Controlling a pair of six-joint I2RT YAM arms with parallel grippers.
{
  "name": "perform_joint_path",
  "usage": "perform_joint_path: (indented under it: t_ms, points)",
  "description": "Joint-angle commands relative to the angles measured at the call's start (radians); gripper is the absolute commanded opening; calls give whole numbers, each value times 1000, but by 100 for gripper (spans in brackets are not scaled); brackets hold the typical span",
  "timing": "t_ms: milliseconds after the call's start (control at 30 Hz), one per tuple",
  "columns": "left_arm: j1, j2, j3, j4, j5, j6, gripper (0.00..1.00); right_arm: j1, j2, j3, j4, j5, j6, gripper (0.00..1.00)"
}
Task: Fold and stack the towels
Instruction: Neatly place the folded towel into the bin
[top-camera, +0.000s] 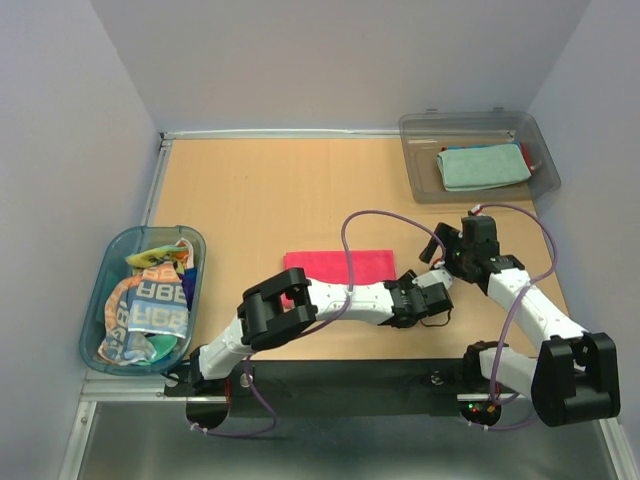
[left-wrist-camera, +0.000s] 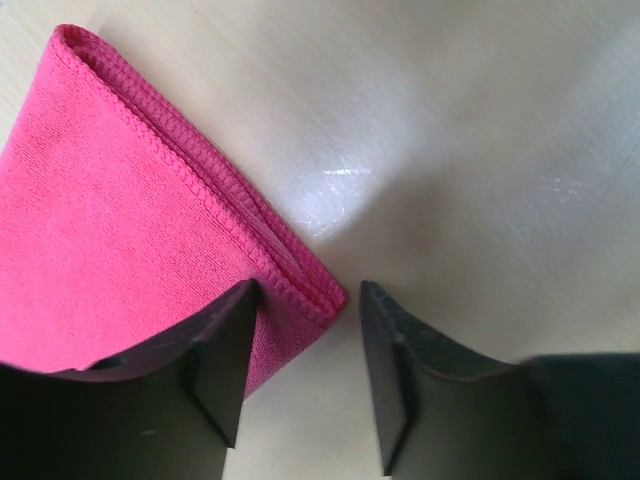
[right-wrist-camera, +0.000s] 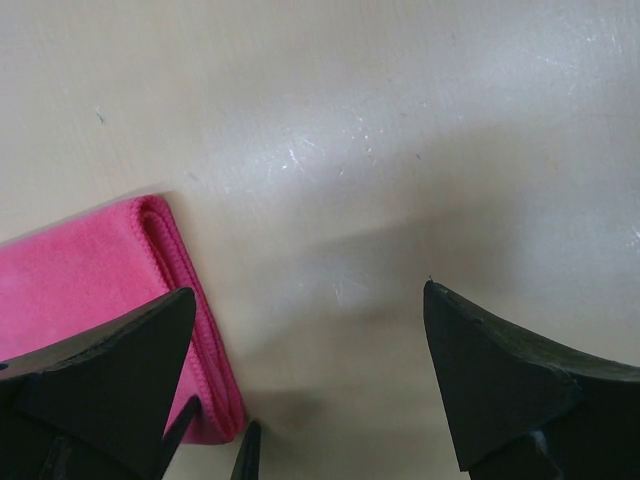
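A magenta pink towel (top-camera: 335, 265) lies folded flat in the middle of the table. Its near right corner (left-wrist-camera: 318, 290) sits between the jaws of my left gripper (left-wrist-camera: 308, 290). One finger (left-wrist-camera: 215, 350) is over the cloth and the other (left-wrist-camera: 400, 360) over bare wood, with a gap between them. My right gripper (right-wrist-camera: 307, 290) is open wide over bare table just right of the towel's folded edge (right-wrist-camera: 190, 330). From above, the left gripper (top-camera: 410, 281) and right gripper (top-camera: 433, 254) are close together at that corner. A teal towel (top-camera: 483, 166) lies folded in the bin.
The clear grey bin (top-camera: 480, 125) stands at the back right. A blue-rimmed oval tub (top-camera: 100, 290) at the left edge holds the striped lettered towel (top-camera: 150, 305) and other crumpled ones. Purple cables loop over both arms.
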Motion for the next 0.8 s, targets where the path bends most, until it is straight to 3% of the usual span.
perform_joint_path:
  t_ms: [0,233,367,633,767]
  points:
    - [0,20,9,-40,-28,18,50,-6,-39,-3,34,-42,11,100]
    - [13,-14,-37,4,-25,27,20,-6,-42,-9,51,-106,29,100]
    - [25,-98,-88,67,-20,28,3,-6,-21,-12,55,-231,63,100]
    - [43,-221,-175,156,14,24,0,-6,60,-77,223,-481,185,100]
    - [45,-260,-209,190,26,12,0,-6,126,-126,322,-534,251,100]
